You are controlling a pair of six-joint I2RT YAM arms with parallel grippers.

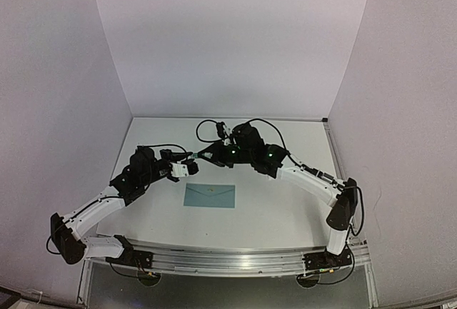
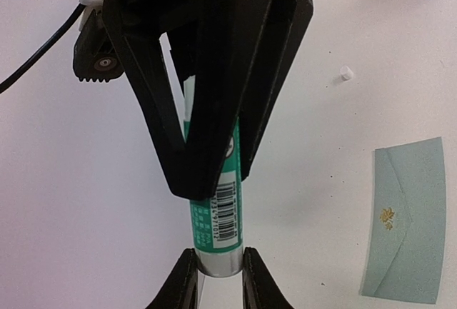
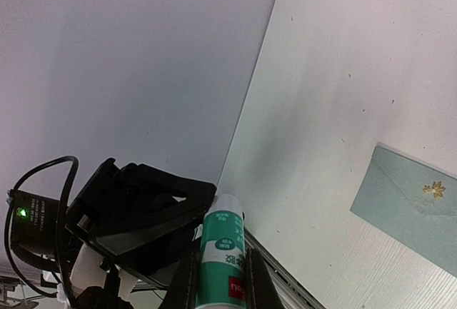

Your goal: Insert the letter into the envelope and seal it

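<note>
Two sets of fingers are meeting in mid-air above the desk (image 1: 278, 213), both clamped on one glue stick (image 2: 214, 230); the left fingers (image 2: 248, 273) are pinching its silvery round end, one pad pressing on each side; the right fingers (image 3: 251, 277) are gripping the other part of the same green-and-white tube, narrow and tight around it; seen from the left wrist, the black right fingers are coming down over the stick from above, covering its upper half, while the barcode label is showing between the two grips; the stick is hanging clear of the desk, stretched between the two arms.

The envelope (image 1: 209, 195) is lying flat on the desk, nearer the arm bases than the joined fingers and well apart from them; nothing is touching it; its triangular flap is lying folded down, with a small gold emblem (image 2: 388, 218) sitting at the flap's point.

One tiny white piece (image 2: 346, 73) is resting on the bare desk, apart from the envelope; I cannot tell what it is.
</note>
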